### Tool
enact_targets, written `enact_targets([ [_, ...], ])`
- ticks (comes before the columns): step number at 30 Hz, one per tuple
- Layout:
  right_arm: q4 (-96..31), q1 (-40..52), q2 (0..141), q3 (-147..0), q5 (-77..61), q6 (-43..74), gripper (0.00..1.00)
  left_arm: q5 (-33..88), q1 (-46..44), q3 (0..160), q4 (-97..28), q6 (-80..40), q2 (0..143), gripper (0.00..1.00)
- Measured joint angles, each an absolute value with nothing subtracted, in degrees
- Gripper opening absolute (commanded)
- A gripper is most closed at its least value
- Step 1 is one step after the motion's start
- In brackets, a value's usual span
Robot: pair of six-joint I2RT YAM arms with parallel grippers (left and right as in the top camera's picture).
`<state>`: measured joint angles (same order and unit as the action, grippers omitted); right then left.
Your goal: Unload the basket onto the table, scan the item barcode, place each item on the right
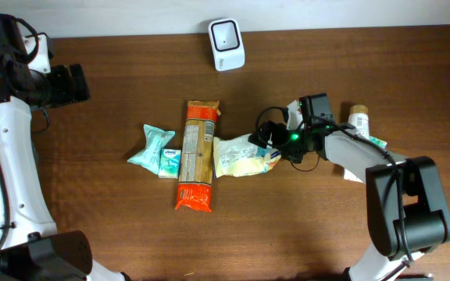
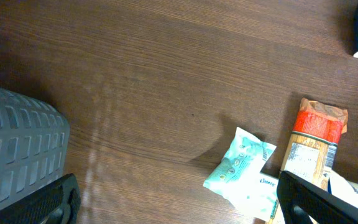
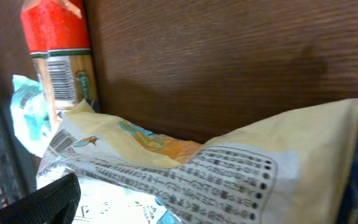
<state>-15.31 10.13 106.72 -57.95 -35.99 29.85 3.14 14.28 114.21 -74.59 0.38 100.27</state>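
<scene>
Packet: cream, flat on worktop, centre, beside pasta pack. Its right end lies between the wide-spread fingers of the right tool. Left tool: wide open, empty, far left. Scanner: back edge.

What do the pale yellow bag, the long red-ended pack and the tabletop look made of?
Pale yellow bag: thin plastic film, glossy, judging by crinkles and glare. Long red-ended pack: likely plastic film too, with crimped, creased ends. Tabletop: dark wood or wood-look laminate, matte, with visible grain.
</scene>
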Motion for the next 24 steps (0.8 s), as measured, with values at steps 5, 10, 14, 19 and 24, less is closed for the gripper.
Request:
enact_targets([
  [5, -15.11, 10.17, 108.66, -57.93, -36.27, 29.58, 0.04, 3.14, 14.28, 114.21, -74.59, 0.38, 100.27, 0.99],
  [10, -15.05, 10.17, 108.81, -57.93, -36.53, 29.58, 0.04, 3.14, 14.28, 114.21, -74.59, 0.38, 100.27, 0.99],
  [14, -15.4, 10.17, 108.6, -57.93, -37.26, 27.97, 0.04, 3.16, 14.28, 114.21, -74.59, 0.38, 100.27, 0.99],
  [19, -23.27, 10.26, 93.6, -61.28, -46.65, 11.4, 0.04, 3.14, 14.28, 114.21, -74.61, 0.38, 100.27, 0.99],
  [24, -23.18, 10.28, 79.18, -62.92, -48.36, 4.69, 0.04, 3.14, 14.28, 114.21, -74.59, 0.38, 100.27, 0.99],
])
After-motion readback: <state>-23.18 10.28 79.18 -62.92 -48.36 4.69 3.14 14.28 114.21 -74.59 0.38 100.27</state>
